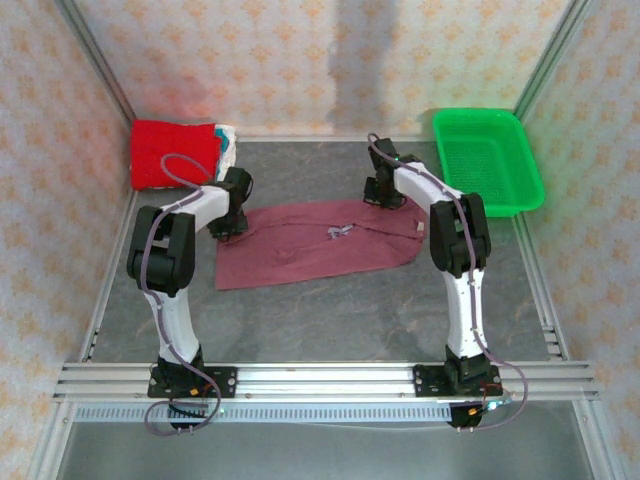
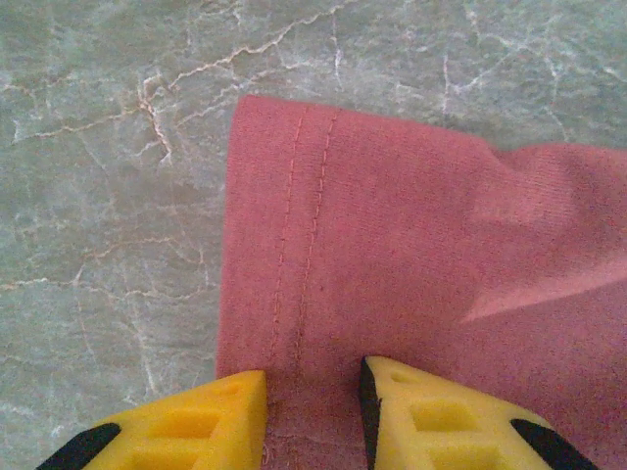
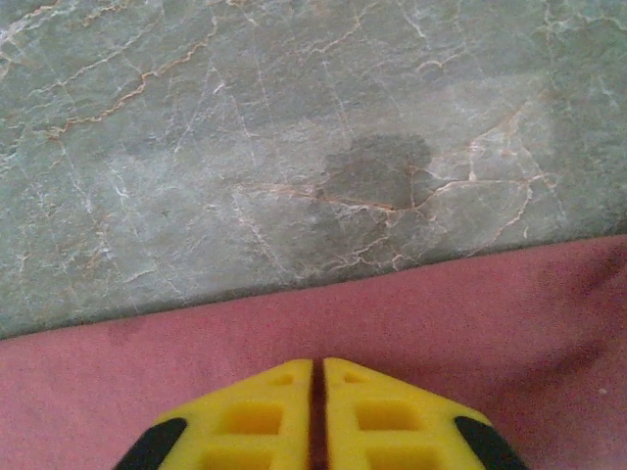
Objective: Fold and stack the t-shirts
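Note:
A maroon t-shirt lies spread across the middle of the grey table, with a small white print near its centre. My left gripper is at its back left corner. In the left wrist view its yellow fingers stand apart, straddling the stitched hem of the shirt, which lies flat between them. My right gripper is at the shirt's back right edge. In the right wrist view it is shut, with a sliver of maroon cloth pinched between the pads. A folded bright red t-shirt sits on whitish ones at the back left.
A green plastic basket stands at the back right, close to the right arm's elbow. Patterned walls close in the table on three sides. Bare marbled tabletop lies beyond the shirt's far edge and in front of the shirt.

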You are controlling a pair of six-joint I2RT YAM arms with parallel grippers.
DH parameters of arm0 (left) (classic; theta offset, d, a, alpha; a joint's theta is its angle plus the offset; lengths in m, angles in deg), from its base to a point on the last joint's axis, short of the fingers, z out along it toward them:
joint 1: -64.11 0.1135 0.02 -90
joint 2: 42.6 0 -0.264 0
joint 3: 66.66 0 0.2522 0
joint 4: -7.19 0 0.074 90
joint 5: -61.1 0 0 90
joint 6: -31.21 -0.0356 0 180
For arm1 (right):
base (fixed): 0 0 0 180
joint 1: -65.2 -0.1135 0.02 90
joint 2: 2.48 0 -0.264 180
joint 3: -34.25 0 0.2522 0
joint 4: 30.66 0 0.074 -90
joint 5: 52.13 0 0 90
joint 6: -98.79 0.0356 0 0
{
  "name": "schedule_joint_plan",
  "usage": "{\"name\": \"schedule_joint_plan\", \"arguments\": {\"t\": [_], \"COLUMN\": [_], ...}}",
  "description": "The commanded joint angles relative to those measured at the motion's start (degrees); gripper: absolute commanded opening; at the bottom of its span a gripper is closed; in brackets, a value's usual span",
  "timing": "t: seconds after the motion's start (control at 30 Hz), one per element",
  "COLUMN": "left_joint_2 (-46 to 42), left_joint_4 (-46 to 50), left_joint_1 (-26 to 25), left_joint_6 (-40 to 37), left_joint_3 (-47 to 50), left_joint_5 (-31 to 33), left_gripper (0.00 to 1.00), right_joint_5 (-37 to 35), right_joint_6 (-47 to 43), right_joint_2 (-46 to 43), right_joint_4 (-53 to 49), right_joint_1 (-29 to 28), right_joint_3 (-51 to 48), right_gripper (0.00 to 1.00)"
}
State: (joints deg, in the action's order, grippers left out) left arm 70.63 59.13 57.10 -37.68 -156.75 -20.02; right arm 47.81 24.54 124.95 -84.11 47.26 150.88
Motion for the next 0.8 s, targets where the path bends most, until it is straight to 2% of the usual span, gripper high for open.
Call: {"name": "schedule_joint_plan", "arguments": {"t": [0.0, 0.5, 0.77], "left_joint_2": [-0.9, -0.4, -0.2], "left_joint_4": [2.1, 1.9, 2.0], "left_joint_1": [0.5, 0.5, 0.7], "left_joint_6": [1.0, 1.9, 1.9], "left_joint_3": [1.0, 0.7, 0.4], "left_joint_5": [1.8, 2.1, 2.2], "left_gripper": [0.31, 0.31, 0.31], "right_joint_5": [-3.0, -4.4, -7.8], "right_joint_6": [0.2, 3.1, 5.0], "right_joint_2": [-3.7, -13.9, -23.4], "right_joint_4": [-1.3, -2.2, -1.6], "right_joint_1": [-0.5, -3.4, -8.7], "right_joint_3": [-0.5, -10.5, -22.5], "right_gripper": [0.06, 0.02, 0.06]}}
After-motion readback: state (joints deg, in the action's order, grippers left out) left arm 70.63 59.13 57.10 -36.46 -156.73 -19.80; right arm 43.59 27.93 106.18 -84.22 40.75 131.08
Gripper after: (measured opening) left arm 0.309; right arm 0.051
